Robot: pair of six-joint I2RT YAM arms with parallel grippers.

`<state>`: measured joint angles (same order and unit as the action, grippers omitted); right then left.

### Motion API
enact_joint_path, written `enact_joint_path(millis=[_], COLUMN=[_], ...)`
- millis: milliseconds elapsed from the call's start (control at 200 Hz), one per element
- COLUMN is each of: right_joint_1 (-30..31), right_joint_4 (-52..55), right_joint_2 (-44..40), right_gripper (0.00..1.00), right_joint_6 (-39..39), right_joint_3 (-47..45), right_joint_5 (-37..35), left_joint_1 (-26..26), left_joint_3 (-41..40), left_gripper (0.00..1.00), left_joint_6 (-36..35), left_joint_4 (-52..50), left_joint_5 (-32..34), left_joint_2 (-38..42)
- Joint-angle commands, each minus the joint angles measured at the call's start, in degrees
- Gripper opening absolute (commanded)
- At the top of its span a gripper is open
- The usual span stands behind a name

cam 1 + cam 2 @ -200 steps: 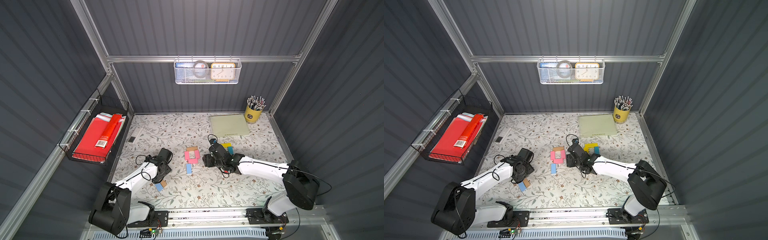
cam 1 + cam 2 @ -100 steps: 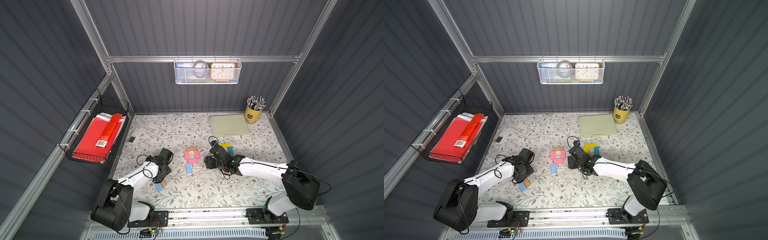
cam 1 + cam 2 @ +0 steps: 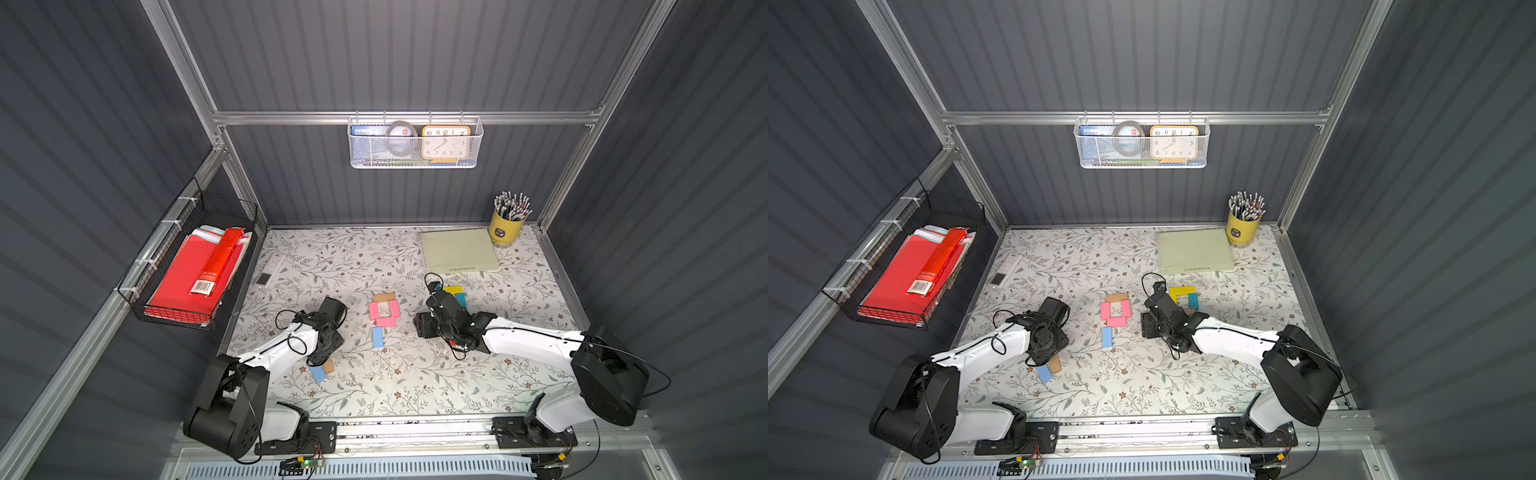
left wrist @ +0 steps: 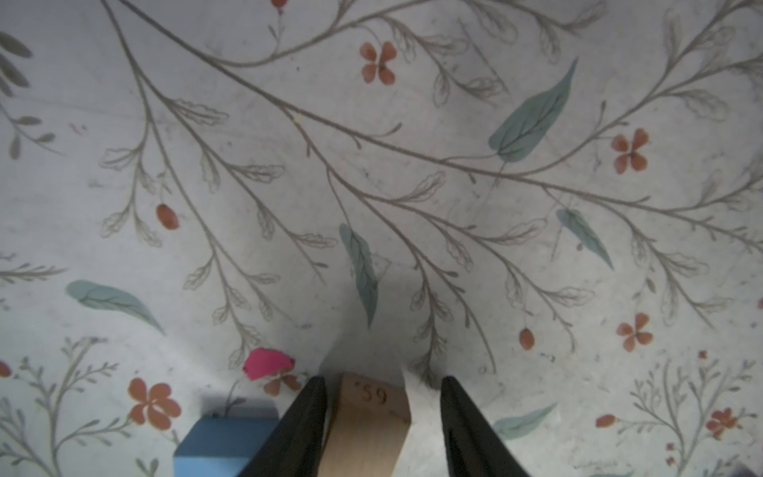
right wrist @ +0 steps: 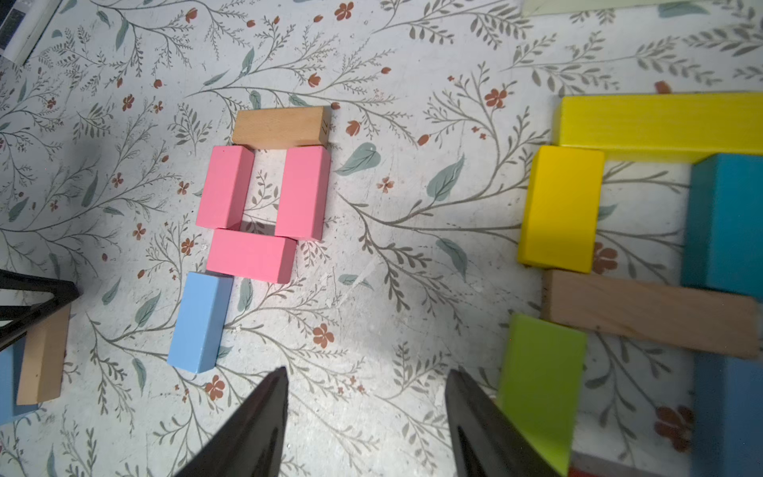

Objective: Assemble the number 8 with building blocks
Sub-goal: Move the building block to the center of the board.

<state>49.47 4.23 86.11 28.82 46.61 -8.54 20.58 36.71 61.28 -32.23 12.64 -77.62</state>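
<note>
A partial figure lies mid-table: a tan block (image 5: 278,127) across the top, three pink blocks (image 5: 249,256) below it, and a light blue block (image 5: 201,322) at the lower left; in a top view its pink blocks (image 3: 384,316) sit between the arms. My left gripper (image 4: 383,380) points down and straddles a loose tan block (image 4: 367,421) marked 59; one finger touches it, the other stands off by a gap. A blue block (image 4: 223,442) lies beside it. My right gripper (image 5: 367,371) is open over bare table, next to a green block (image 5: 541,384).
More blocks cluster behind the right arm: yellow (image 5: 660,122), teal (image 5: 726,223), tan (image 5: 648,314). A pale green pad (image 3: 457,251) and a yellow pencil cup (image 3: 507,230) stand at the back right. A remote (image 3: 270,268) lies at the left edge.
The left gripper's jaws have narrowed around the tan block near the front left. The right arm has hardly moved.
</note>
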Motion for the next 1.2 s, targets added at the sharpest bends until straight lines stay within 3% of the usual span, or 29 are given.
enact_joint_path(millis=[0, 445, 645, 795, 1060, 1190], right_joint_1=[-0.25, -0.34, -0.09, 0.60, 6.27, 10.14], right_joint_4=[-0.27, -0.10, 0.24, 0.15, -2.12, -2.12], right_joint_2=[-0.41, 0.51, 2.18, 2.16, 4.05, 7.05], right_gripper=[0.65, 0.65, 0.65, 0.64, 0.65, 0.65], right_joint_6=[-0.52, -0.13, -0.43, -0.17, -0.70, 0.64], right_joint_3=[-0.58, -0.30, 1.26, 1.82, 5.27, 8.64], right_joint_5=[0.39, 0.84, 5.64, 5.07, 4.88, 3.94], left_joint_1=[-0.28, -0.28, -0.28, -0.28, -0.28, -0.28], left_joint_3=[-0.91, -1.35, -1.27, -1.33, 1.48, 2.69], left_gripper=[0.47, 0.28, 0.24, 0.20, 0.21, 0.28], left_joint_6=[-2.09, -3.58, -3.51, -2.49, -2.46, -2.77], left_joint_4=[0.37, 2.84, 5.21, 6.49, 8.78, 9.12], left_joint_5=[-0.69, -2.46, -5.35, -6.67, -6.80, -8.36], left_joint_2=[-1.03, -0.27, -0.36, 0.01, -3.96, -5.69])
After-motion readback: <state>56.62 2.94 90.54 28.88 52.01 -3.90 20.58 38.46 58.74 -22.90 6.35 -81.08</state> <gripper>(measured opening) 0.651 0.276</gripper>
